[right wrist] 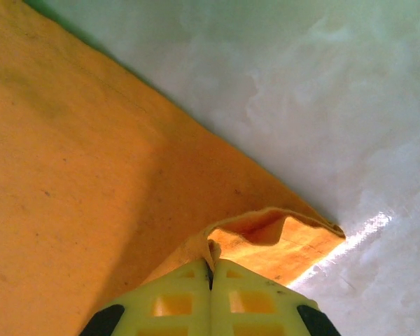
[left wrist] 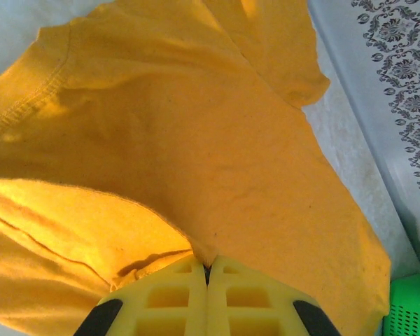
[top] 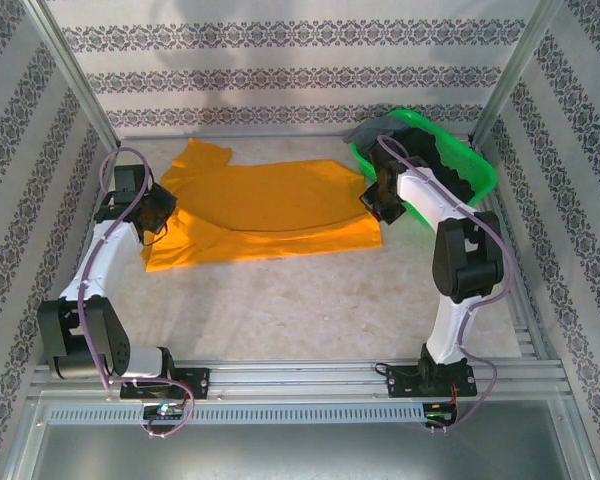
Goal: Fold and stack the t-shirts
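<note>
in the left wrist view the yellow fingers of the left gripper (left wrist: pixel 208 274) are pressed together on a pinch of the bright orange-yellow soft cloth t-shirt (left wrist: pixel 196 140). the right wrist view gives the same for the right gripper (right wrist: pixel 210 273): jaws together, clamped on a curled corner of the shirt's edge, with the pale marbled table (right wrist: pixel 336 105) beside it. the top view adds the whole shirt, spread across the middle of the table between the two arms. at the far right stands the green plastic basket (top: pixel 485 178), with black and dark grey shirts (top: pixel 448 166) heaped in it, one grey piece hanging over its far rim.
</note>
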Motion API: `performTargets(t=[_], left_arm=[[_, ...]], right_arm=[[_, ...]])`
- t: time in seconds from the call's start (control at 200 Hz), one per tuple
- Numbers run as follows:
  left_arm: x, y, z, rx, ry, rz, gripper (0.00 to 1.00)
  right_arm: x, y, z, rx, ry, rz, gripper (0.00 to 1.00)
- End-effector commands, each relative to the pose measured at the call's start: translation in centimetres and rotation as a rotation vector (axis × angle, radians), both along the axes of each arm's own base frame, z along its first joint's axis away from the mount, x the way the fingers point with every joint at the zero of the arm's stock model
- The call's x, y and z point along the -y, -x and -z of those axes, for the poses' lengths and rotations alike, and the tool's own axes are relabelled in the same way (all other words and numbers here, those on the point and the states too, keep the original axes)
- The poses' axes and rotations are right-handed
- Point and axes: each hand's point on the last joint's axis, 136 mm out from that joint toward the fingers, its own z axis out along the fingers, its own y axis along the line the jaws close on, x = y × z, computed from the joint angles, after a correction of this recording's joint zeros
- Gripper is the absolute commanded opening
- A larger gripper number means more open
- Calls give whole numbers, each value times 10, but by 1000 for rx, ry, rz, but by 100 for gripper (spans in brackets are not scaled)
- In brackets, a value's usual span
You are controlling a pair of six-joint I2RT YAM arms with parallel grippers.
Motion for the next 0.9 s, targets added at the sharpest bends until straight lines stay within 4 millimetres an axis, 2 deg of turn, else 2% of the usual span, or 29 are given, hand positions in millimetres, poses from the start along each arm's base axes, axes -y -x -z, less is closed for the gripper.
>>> performTargets(t=[0.0, 0.59, 0.794, 0.819, 0.839, 0.874, 0.899], left_arm=[[-9, -15, -14, 55, -38, 15, 0], [-21, -38, 11, 11, -39, 19, 0], [-26, -41, 17, -3, -44, 18, 0], [-26, -41, 16, -2, -47, 21, 5], [-27, -40, 15, -3, -50, 21, 12], [-28, -38, 14, -12, -57, 19, 26], [-29, -35, 13, -22, -61, 16, 41]], right_arm=[[7, -6, 2, -12, 32, 3, 0], [7, -23, 14, -37, 57, 0, 0], [7, -32, 11, -19, 54, -37, 0], [9, -33, 10, -17, 52, -41, 6], [8, -34, 8, -13, 50, -51, 15], [10, -35, 6, -11, 45, -62, 26], [11, -35, 2, -2, 44, -72, 36]])
